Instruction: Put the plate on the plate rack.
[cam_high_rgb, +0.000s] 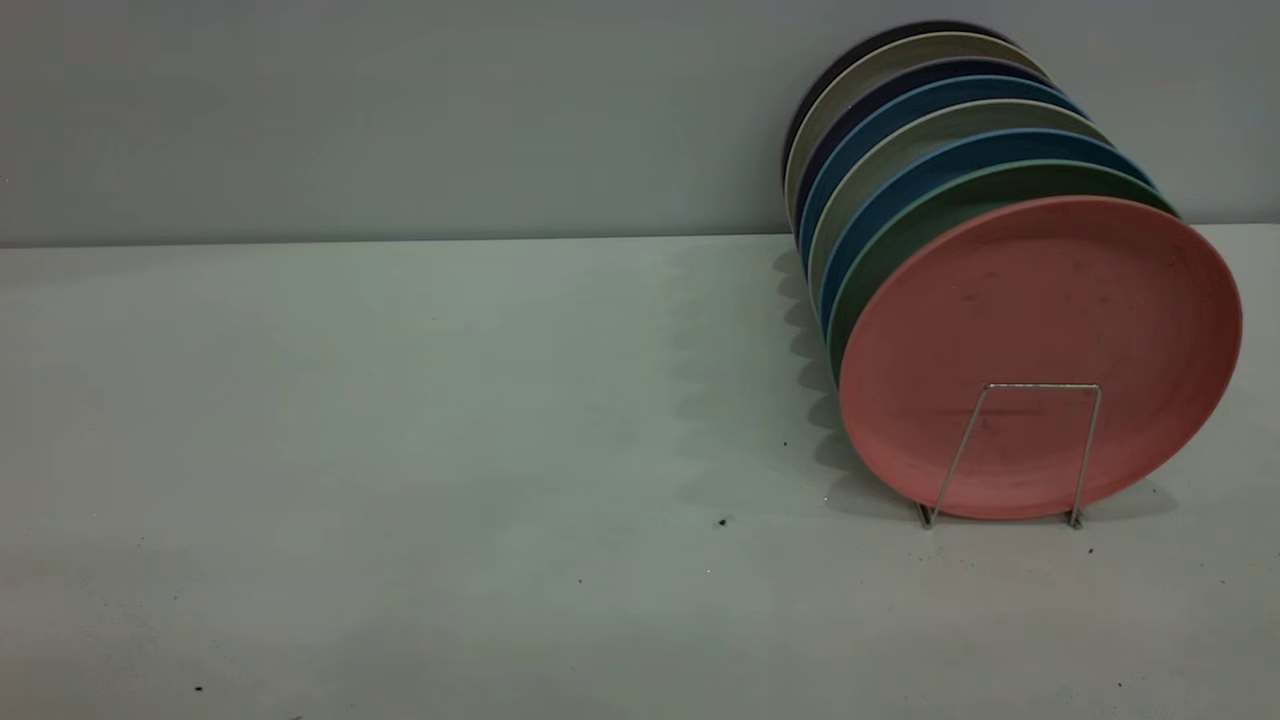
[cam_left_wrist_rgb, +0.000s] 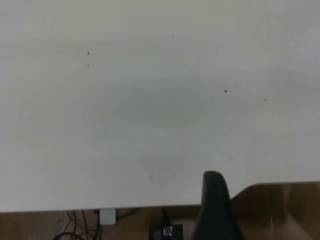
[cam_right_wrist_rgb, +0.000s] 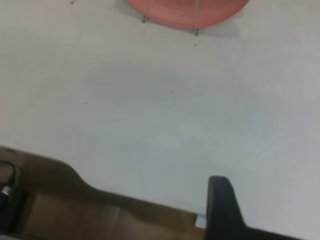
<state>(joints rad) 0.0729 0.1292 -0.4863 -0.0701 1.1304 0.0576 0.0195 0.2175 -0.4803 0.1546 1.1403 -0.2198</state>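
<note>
The plate (cam_high_rgb: 1040, 355) stood upright in the rack (cam_high_rgb: 1010, 455), frontmost, at the table's (cam_high_rgb: 400, 450) right. Neither gripper's opening could be told. You should have kept both arms clear.

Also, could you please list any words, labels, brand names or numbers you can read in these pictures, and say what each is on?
None can be read: the plate, the other plates behind it, the plate rack and the table bear no legible text.
</note>
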